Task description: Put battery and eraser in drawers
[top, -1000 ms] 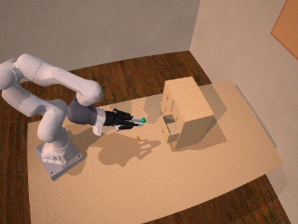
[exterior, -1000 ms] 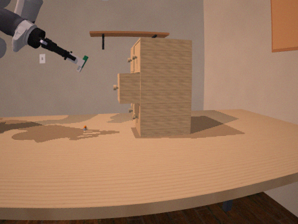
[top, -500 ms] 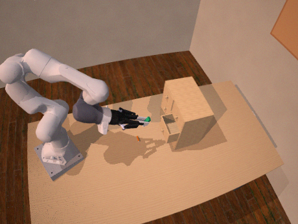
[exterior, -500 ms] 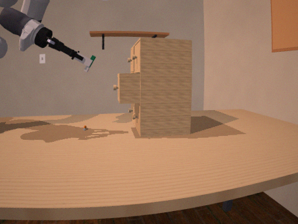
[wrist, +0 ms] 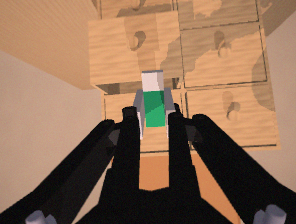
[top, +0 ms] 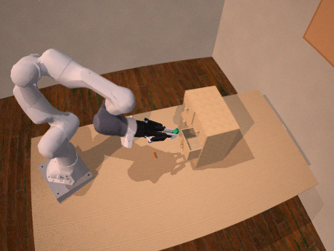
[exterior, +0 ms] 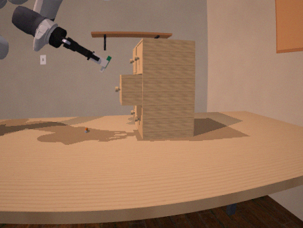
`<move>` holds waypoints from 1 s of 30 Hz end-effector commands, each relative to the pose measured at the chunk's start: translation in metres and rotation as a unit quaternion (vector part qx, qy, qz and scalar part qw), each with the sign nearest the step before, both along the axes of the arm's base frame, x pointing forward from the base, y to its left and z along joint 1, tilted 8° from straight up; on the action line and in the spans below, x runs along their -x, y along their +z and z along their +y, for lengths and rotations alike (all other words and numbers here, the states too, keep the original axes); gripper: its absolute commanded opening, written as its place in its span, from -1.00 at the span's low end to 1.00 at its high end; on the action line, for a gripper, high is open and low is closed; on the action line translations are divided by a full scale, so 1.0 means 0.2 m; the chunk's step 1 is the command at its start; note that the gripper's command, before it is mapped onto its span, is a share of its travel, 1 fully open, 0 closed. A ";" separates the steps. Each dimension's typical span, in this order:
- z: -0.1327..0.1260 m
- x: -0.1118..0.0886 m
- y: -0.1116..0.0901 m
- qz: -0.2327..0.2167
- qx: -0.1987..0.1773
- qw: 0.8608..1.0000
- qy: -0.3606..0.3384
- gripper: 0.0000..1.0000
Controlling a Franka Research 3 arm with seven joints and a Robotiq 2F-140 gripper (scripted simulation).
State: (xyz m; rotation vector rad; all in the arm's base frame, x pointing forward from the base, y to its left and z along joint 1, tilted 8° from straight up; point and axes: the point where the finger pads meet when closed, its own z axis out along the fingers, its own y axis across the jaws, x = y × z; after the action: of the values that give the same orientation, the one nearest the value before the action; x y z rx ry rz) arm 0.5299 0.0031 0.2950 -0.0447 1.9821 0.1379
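Note:
My gripper is shut on the eraser, a white block with a green sleeve, seen between the fingers in the wrist view. The small wooden chest stands on the table with its fronts facing the arm. Its middle-row right drawer is pulled out and looks empty; the other drawers sit flush. In the side view the gripper hangs level with the top row, higher than the open drawer and a short way out from its front. I cannot make out a nine-volt battery.
A small orange object lies on the table between the arm's base and the chest, also in the side view. A wall shelf hangs behind the chest. The robot base stands at the table's left.

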 end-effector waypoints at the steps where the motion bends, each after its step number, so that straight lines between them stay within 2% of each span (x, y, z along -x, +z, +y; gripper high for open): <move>1: 0.02 -0.08 0.01 -0.004 0.010 1.000 0.007 -0.77; 11: 0.04 -0.27 0.04 -0.004 0.010 1.000 0.007 -0.77; 13: 0.04 -0.27 0.04 -0.004 0.010 1.000 0.007 -0.77; 23: 0.05 -0.39 0.05 -0.004 0.010 1.000 0.006 -0.77; 30: 0.05 -0.42 0.06 -0.004 0.010 1.000 0.006 -0.77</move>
State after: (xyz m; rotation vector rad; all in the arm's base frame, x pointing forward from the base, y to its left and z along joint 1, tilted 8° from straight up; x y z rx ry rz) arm 0.6131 0.0144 0.3066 -0.0581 1.9739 0.1415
